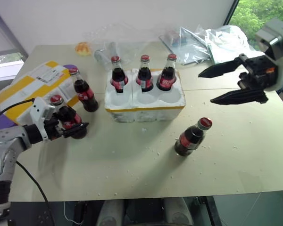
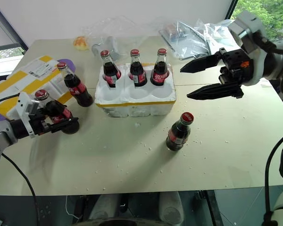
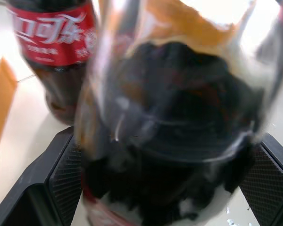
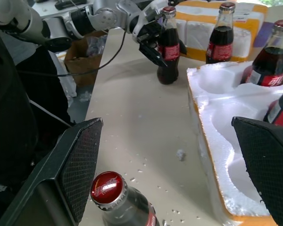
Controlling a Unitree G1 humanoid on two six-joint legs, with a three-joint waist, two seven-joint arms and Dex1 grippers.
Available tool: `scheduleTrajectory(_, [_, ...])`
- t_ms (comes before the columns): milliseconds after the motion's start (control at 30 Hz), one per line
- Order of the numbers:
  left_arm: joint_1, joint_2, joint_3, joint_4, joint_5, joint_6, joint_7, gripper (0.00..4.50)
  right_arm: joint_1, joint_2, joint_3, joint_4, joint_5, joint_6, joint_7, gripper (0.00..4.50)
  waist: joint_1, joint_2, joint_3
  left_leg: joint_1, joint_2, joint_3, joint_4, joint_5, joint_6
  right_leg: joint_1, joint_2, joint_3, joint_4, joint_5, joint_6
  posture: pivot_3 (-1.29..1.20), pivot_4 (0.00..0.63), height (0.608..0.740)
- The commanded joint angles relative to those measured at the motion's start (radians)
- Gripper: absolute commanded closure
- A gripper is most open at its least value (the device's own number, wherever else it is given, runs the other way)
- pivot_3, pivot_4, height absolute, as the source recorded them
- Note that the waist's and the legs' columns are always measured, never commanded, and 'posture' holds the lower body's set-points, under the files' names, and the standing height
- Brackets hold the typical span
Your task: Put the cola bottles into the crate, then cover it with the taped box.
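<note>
From the head views, the crate sits toward the far middle of the table with three cola bottles standing in its far wells and the near wells empty; the taped box lies at the table's left edge, one bottle just beside it and another bottle alone nearer the front edge. The left gripper has its fingers set wide around a fourth loose bottle by the left edge, and the right gripper hangs spread and empty above the table's right side. In the left wrist view that bottle's dark body sits between the pads, not visibly clamped. The right wrist view looks over the lone bottle's cap toward the crate's empty wells. The risk is that a loose or off-centre squeeze tips the bottle against its neighbour
</note>
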Motion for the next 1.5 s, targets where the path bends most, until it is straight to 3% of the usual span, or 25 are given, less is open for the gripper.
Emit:
scheduleTrajectory(33, [-0.005,0.015,0.019,-0.004,-0.008,-0.006,-0.018,0.59,-0.018,0.006,-0.066,-0.03,0.003,0.017,0.002,0.0,0.002,0.0,0.0,0.0,0.0,0.0,0.0,0.0,0.0,0.0,0.001,0.0,0.0,0.0,0.0,0.0,0.15,0.737])
scheduleTrajectory(133, [-0.001,0.024,0.028,-0.007,-0.007,0.001,-0.019,1.67,-0.025,0.022,-0.08,-0.024,-0.008,0.025,-0.002,0.0,0.003,0.0,0.0,0.0,0.001,0.0,0.001,0.0,0.0,0.0,0.001,0.0,0.0,0.001,-0.001,0.0,0.15,0.737])
scheduleTrajectory(433, [-0.03,0.071,0.054,-0.081,-0.086,0.095,-0.047,1.66,-0.027,0.06,-0.096,-0.013,-0.052,0.014,-0.004,0.0,0.0,0.0,0.0,-0.001,0.002,0.0,0.0,0.0,0.0,-0.001,0.002,0.0,0.0,0.001,-0.001,0.0,0.15,0.737])
scheduleTrajectory(533, [-0.117,0.116,0.048,-0.12,-0.155,0.184,-0.074,1.66,-0.032,0.067,-0.098,-0.003,-0.063,0.012,0.001,0.0,0.003,-0.001,0.001,-0.002,0.002,0.0,0.0,0.0,0.0,-0.003,0.003,0.0,0.0,0.001,-0.002,0.0,0.15,0.737])
scheduleTrajectory(700, [-0.404,0.152,-0.024,-0.128,-0.26,0.344,-0.103,1.66,-0.021,0.081,-0.104,0.007,-0.079,-0.005,-0.001,0.0,0.02,-0.003,0.001,-0.008,0.003,-0.001,0.003,0.002,-0.003,-0.007,0.004,0.0,0.0,0.004,-0.001,0.0,0.15,0.737])
scheduleTrajectory(833, [-0.615,0.106,-0.1,-0.079,-0.294,0.431,-0.09,1.66,0.0,0.096,-0.113,-0.001,-0.087,-0.015,-0.011,0.0,0.023,-0.003,0.001,-0.009,0.003,-0.001,0.003,0.002,-0.003,-0.007,0.004,0.0,0.0,0.005,0.0,0.0,0.15,0.737])
scheduleTrajectory(967, [-0.768,0.011,-0.205,0.002,-0.217,0.379,-0.081,1.66,0.021,0.109,-0.131,-0.017,-0.084,-0.009,-0.033,0.0,0.024,-0.003,0.001,-0.009,0.003,-0.001,0.003,0.003,-0.004,-0.007,0.005,0.0,0.001,0.005,0.0,0.0,0.15,0.737])
scheduleTrajectory(1133, [-0.811,-0.04,-0.293,0.102,-0.101,0.269,-0.123,1.66,0.043,0.11,-0.149,-0.041,-0.078,-0.003,-0.052,0.0,0.015,-0.003,0.001,-0.009,0.003,-0.001,0.003,0.003,-0.004,-0.008,0.005,0.001,0.001,0.005,0.0,0.0,0.15,0.737])
scheduleTrajectory(1267, [-0.847,-0.13,-0.358,0.297,0.027,0.109,-0.14,1.66,0.091,0.101,-0.186,-0.08,-0.067,0.009,-0.086,0.0,0.023,-0.003,0.001,-0.009,0.003,-0.001,0.003,0.003,-0.004,-0.009,0.006,0.001,0.001,0.005,0.0,0.0,0.15,0.737])
scheduleTrajectory(1500, [-0.901,-0.244,-0.344,0.461,0.083,0.015,-0.153,1.66,0.125,0.102,-0.221,-0.119,-0.053,0.035,-0.121,0.0,0.027,-0.003,0.001,-0.017,0.003,-0.001,0.01,0.003,-0.004,-0.011,0.006,0.001,0.001,0.007,0.002,0.0,0.15,0.737])
